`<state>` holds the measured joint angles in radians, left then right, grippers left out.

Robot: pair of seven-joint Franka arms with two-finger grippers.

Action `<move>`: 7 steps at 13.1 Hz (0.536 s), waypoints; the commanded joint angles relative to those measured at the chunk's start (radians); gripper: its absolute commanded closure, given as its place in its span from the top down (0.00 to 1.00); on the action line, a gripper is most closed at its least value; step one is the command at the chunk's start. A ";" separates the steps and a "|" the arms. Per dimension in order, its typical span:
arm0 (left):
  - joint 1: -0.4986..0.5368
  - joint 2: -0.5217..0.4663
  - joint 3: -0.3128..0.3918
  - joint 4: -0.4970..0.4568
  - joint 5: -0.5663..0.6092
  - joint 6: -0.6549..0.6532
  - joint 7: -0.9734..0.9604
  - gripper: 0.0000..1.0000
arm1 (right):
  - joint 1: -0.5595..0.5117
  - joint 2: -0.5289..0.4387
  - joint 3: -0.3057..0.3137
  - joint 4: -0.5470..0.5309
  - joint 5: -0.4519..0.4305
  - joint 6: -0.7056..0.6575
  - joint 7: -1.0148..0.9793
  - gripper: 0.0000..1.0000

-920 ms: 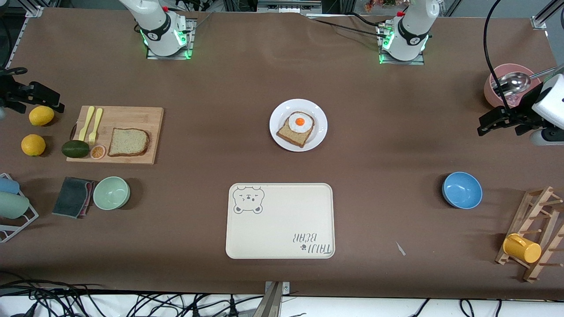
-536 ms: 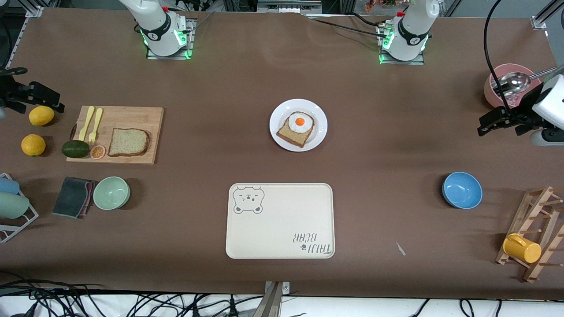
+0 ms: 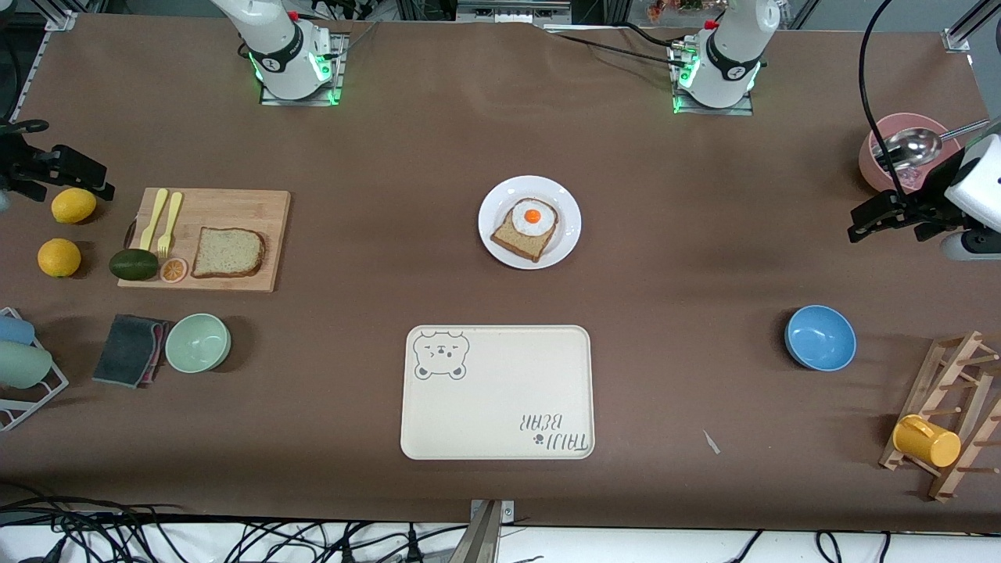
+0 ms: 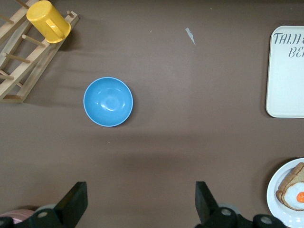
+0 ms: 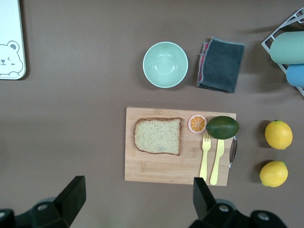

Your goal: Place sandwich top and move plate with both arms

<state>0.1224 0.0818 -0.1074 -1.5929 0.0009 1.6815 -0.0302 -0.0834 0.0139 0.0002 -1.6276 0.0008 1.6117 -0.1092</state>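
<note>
The speckled bread (image 3: 227, 252), dark-crusted, lies flat on a board (image 3: 235, 205) mid-left; the glossy round plate (image 3: 495, 215) sits at centre. Both grippers, left (image 4: 137, 209) and right (image 5: 135, 204), hover with fingers apart, apparently empty.

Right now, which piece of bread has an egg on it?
The bread slice on the white plate has the fried egg on top. The other slice, on the wooden board, is plain.

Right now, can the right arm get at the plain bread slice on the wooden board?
Probably yes. The sandwich top lies flat and uncovered on the cutting board, apart from the orange slice. The right gripper hangs open to the side of the board, holding nothing.
</note>
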 commanded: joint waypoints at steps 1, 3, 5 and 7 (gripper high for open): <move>0.003 0.013 -0.005 0.031 0.014 -0.023 0.019 1.00 | 0.002 0.000 0.001 0.015 0.005 -0.013 0.016 1.00; 0.002 0.013 -0.005 0.025 0.016 -0.025 0.016 1.00 | 0.002 0.001 0.001 0.015 0.005 -0.013 0.010 1.00; 0.002 0.013 -0.006 0.027 0.014 -0.025 0.018 1.00 | 0.004 0.003 0.001 0.015 0.005 -0.016 0.006 1.00; 0.003 0.013 -0.006 0.024 0.014 -0.045 0.023 1.00 | 0.005 0.004 0.003 0.015 0.005 -0.018 0.006 1.00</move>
<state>0.1220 0.0855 -0.1082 -1.5929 0.0009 1.6713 -0.0290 -0.0827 0.0142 0.0003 -1.6276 0.0008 1.6114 -0.1092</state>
